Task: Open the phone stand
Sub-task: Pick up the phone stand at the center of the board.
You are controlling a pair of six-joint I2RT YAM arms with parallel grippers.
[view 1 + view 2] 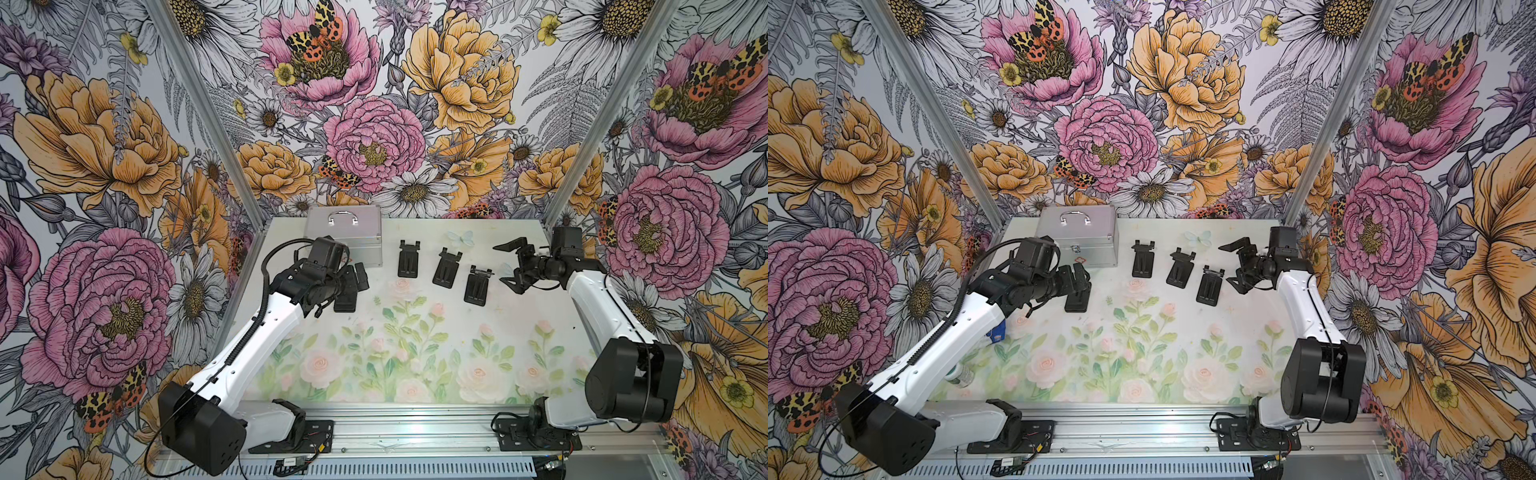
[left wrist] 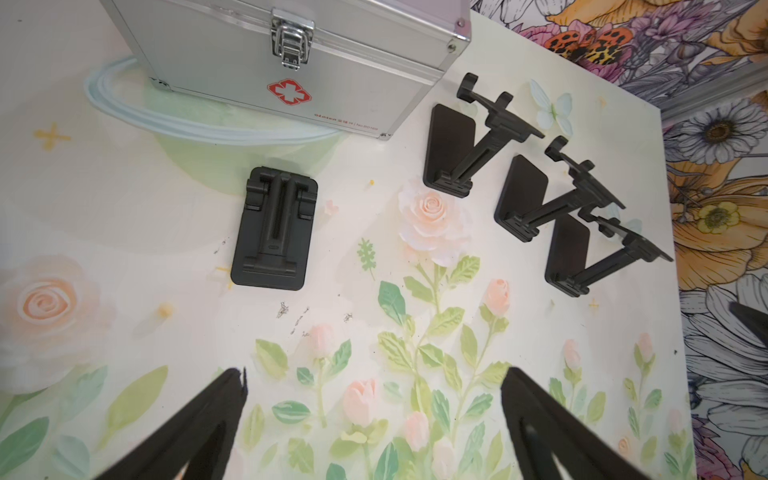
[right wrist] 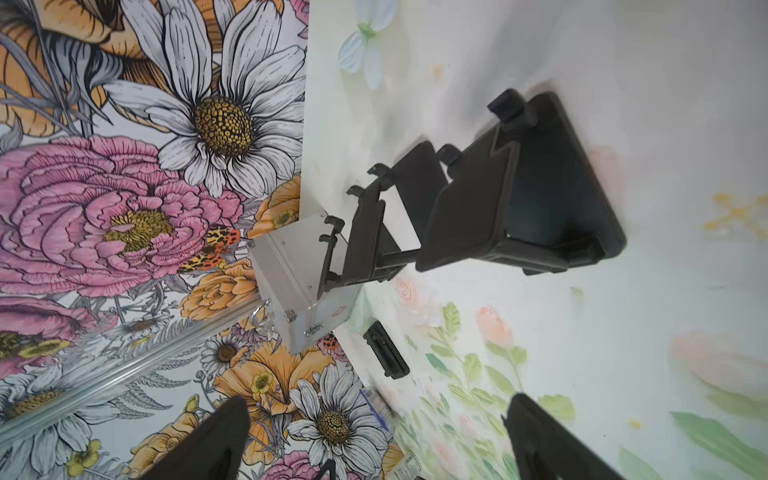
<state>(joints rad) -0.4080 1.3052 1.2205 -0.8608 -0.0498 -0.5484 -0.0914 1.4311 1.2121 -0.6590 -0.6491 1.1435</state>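
Observation:
Four black phone stands are on the table. Three stand opened in a row: one (image 1: 408, 259), one (image 1: 446, 268) and one (image 1: 477, 286), the nearest looming large in the right wrist view (image 3: 519, 199). A fourth phone stand (image 1: 345, 299) (image 2: 274, 228) lies folded flat. My left gripper (image 1: 358, 277) (image 2: 374, 374) hovers over it, open and empty, with the stand ahead of its fingertips. My right gripper (image 1: 505, 266) (image 3: 376, 401) is open and empty just right of the row, apart from the nearest stand.
A silver first-aid case (image 1: 344, 232) (image 2: 291, 62) stands at the back left, close behind the folded stand. A small bottle (image 1: 961, 376) and a blue item (image 1: 996, 330) lie at the left table edge by the left arm. Floral walls enclose the table.

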